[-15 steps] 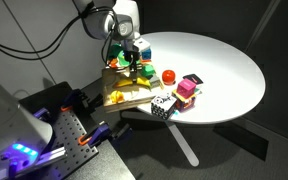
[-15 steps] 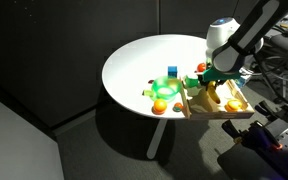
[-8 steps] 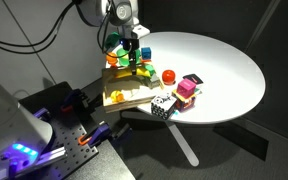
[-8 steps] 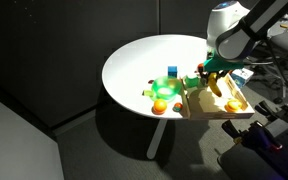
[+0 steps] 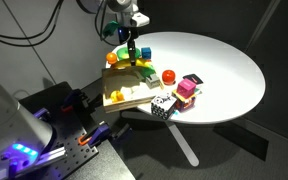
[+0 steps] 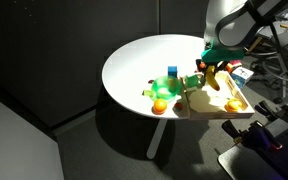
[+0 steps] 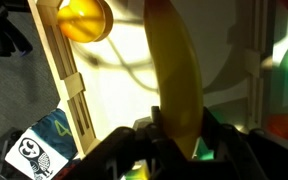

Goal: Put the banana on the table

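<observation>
Wrist view first: the banana (image 7: 172,70) is gripped near its middle by the gripper (image 7: 172,143), jaws clenched on it from both sides, and part of the fruit runs up the middle of the frame. Beneath it the pale floor of the tray (image 7: 68,85) is seen, with the banana's shadow thrown across it. From that the banana appears to be held clear of the wood. A round yellow piece (image 7: 84,18) is seen by the tray's rail, near the top of that view.

In both exterior views the banana (image 5: 134,63) is shown hanging from the gripper (image 5: 132,55) over the tray (image 5: 130,90), so it is in the air above the tray and not on the table (image 5: 219,65). The tray itself is set at the table's edge on the robot's side, and part of it hangs out past the rim.

Beyond the tray, small toys are spread on the white top. In an exterior view a red piece (image 5: 167,76), a pink block (image 5: 188,88) and a black-and-white die (image 5: 161,106) are lined along the tray's far side. In an exterior view a green bowl (image 6: 168,86) is picked out just beside the tray (image 6: 224,104), with a blue cube (image 6: 172,71) behind it and an orange piece (image 6: 160,107) in front. The banana (image 6: 213,81) is seen here below the gripper (image 6: 215,70), near the bowl's side of the tray.
</observation>
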